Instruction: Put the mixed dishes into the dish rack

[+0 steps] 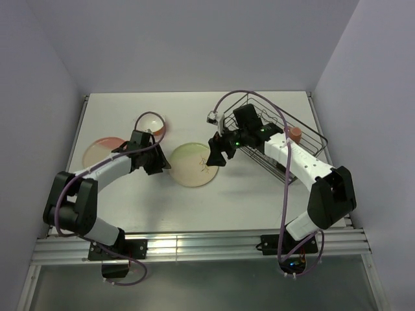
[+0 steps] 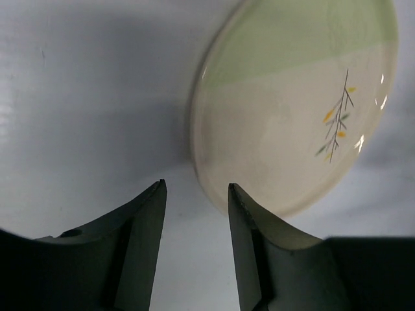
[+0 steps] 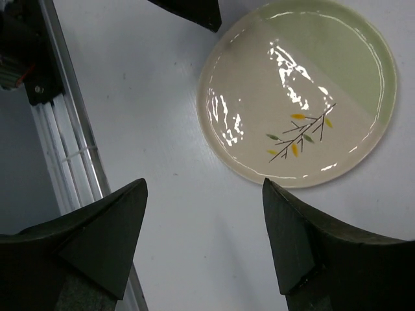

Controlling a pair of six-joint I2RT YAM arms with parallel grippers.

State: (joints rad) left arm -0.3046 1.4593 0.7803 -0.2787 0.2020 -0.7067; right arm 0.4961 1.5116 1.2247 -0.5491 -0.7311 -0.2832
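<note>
Two grippers are seen flanking the sprig plate (image 1: 192, 164), which lies flat at the middle of the table (image 1: 259, 194): the left gripper (image 2: 194, 188) at its 9 o'clock, the right gripper (image 3: 204, 184) at its 2 o'clock, both with jaws parted and empty. The dish rack (image 1: 306, 139) is found at the plate's 3 o'clock

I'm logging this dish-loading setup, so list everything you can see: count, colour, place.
sprig plate: one, cream and green, table centre
pink plate: one, pink and cream, left, partly hidden by the left arm
bowl: one, orange rim, white inside, back left
dish rack: one, dark wire, right
cup: one, pinkish-orange, in the rack
table: one, white
left fingers: two, dark, open, at the sprig plate's rim
right fingers: two, dark, open, beside the sprig plate
</note>
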